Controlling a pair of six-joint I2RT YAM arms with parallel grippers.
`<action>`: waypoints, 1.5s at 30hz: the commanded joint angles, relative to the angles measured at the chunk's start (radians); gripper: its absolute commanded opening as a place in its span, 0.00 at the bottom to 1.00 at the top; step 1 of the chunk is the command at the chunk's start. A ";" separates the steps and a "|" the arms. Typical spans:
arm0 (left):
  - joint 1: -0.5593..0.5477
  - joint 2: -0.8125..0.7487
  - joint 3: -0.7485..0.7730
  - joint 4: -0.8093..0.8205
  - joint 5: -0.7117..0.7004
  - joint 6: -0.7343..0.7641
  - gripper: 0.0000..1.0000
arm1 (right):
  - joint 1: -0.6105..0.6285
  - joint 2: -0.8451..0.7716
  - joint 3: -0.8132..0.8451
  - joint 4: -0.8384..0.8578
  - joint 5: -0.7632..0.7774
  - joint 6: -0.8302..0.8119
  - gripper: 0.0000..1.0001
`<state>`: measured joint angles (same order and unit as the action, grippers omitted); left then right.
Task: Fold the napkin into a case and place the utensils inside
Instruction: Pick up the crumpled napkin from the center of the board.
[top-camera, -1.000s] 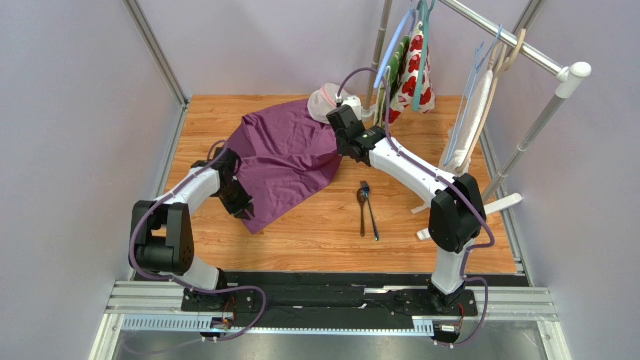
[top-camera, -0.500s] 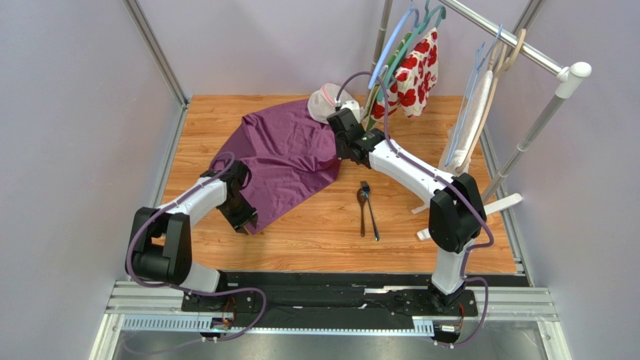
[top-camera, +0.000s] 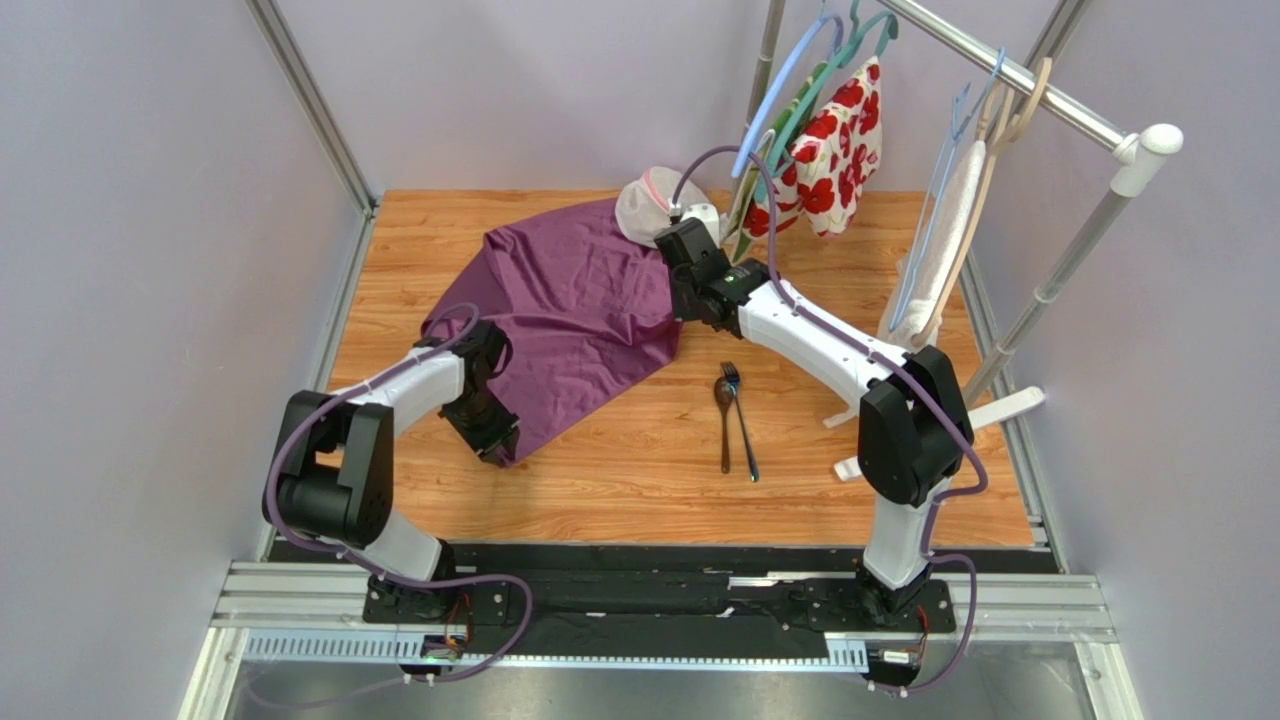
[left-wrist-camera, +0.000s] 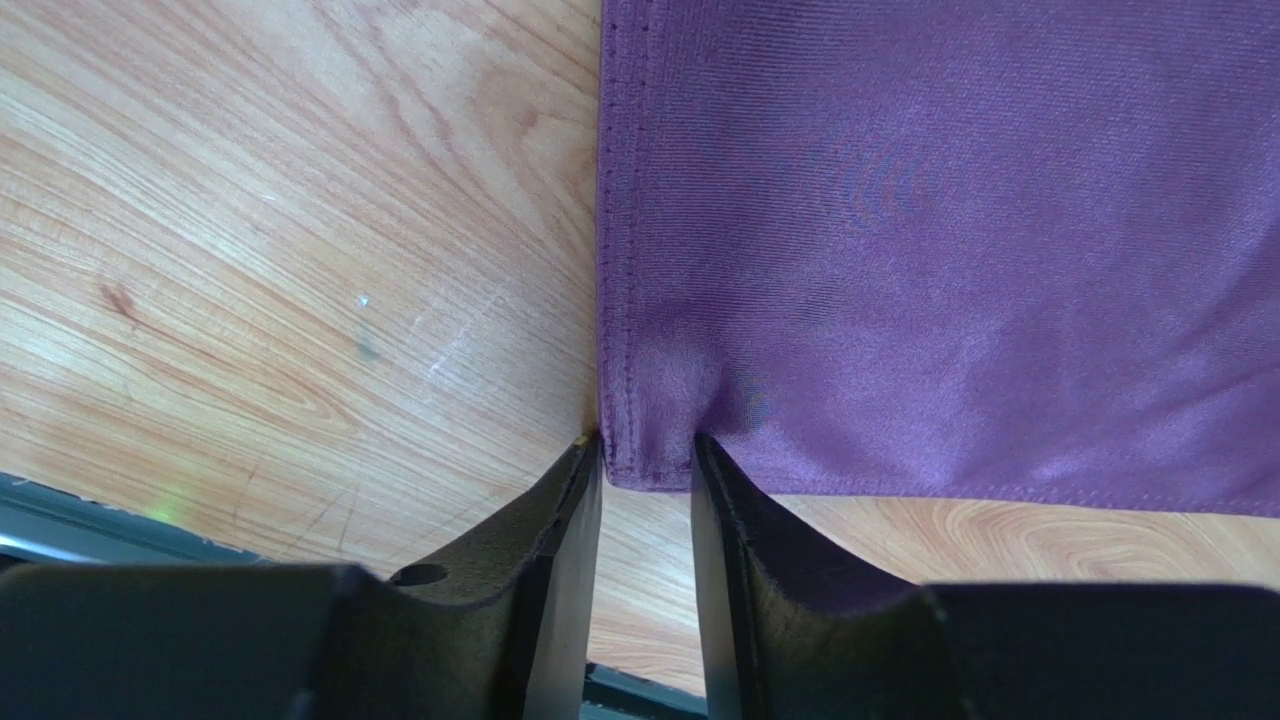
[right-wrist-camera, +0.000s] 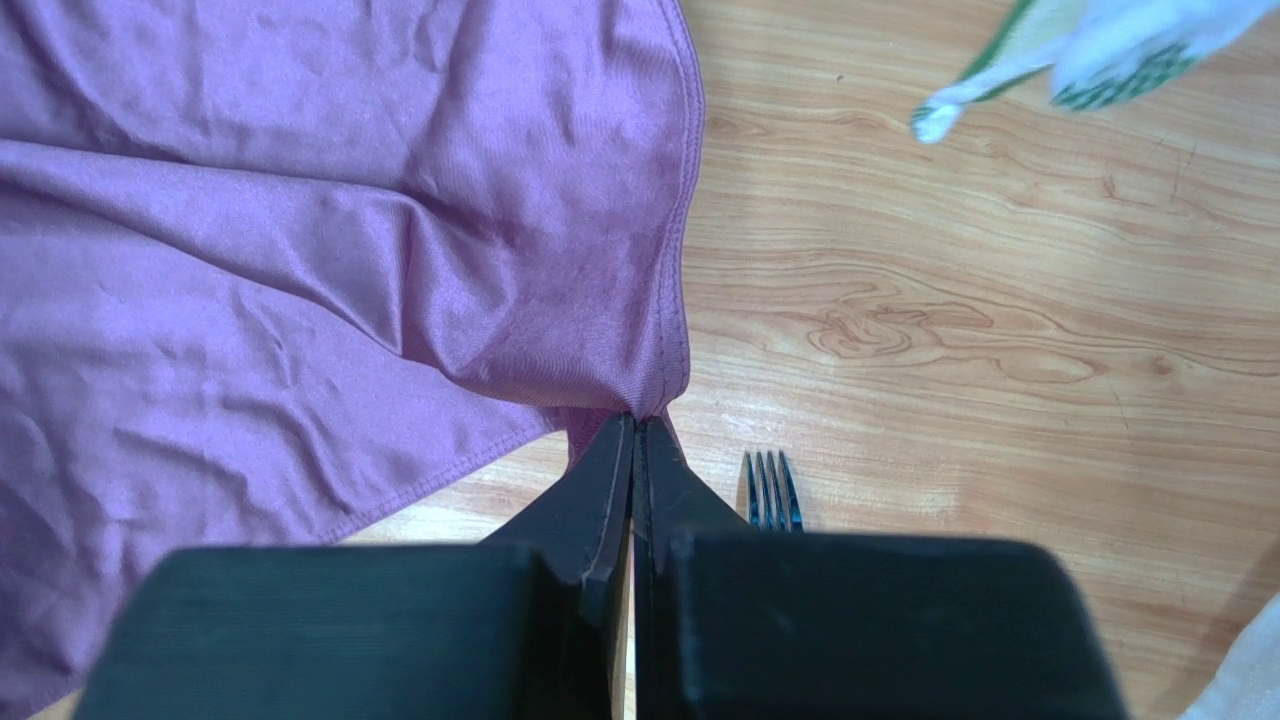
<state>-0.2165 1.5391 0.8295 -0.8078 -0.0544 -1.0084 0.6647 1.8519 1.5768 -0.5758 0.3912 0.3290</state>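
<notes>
The dark purple napkin (top-camera: 571, 323) lies spread and wrinkled on the wooden table, unfolded. My left gripper (top-camera: 496, 444) is at its near corner. In the left wrist view the gripper (left-wrist-camera: 643, 477) is open and the hemmed napkin (left-wrist-camera: 932, 255) corner lies loose between the tips. My right gripper (top-camera: 679, 308) is at the cloth's right edge. The right wrist view shows this gripper (right-wrist-camera: 636, 428) shut on the napkin (right-wrist-camera: 301, 270) hem, lifting it a little. The utensils (top-camera: 735, 423), a dark spoon and fork, lie side by side right of the cloth. The fork (right-wrist-camera: 771, 489) tines show beside my right fingers.
A white mesh pouch (top-camera: 649, 207) sits at the napkin's far corner. A clothes rack stands at the back right with hangers, a red-flowered white cloth (top-camera: 836, 143) and a white cloth (top-camera: 944, 248). Metal posts and grey walls close in the table.
My left gripper has slid toward the napkin's near corner and its jaws have parted. The flowered cloth on the rack has swung up and right. The right gripper stays shut on the hem.
</notes>
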 joint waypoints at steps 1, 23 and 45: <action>-0.007 0.007 0.011 0.032 -0.030 -0.051 0.29 | 0.007 -0.049 -0.006 0.042 -0.014 0.011 0.00; -0.007 -0.755 0.523 -0.124 -0.466 0.352 0.00 | 0.093 -0.331 0.101 0.082 -0.199 -0.042 0.00; -0.007 -0.815 0.875 -0.071 -0.512 0.527 0.00 | 0.130 -0.502 -0.104 0.205 -0.407 0.009 0.00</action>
<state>-0.2214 0.7200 1.6745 -0.8860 -0.5377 -0.5167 0.7853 1.3556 1.4876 -0.3870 0.0227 0.3397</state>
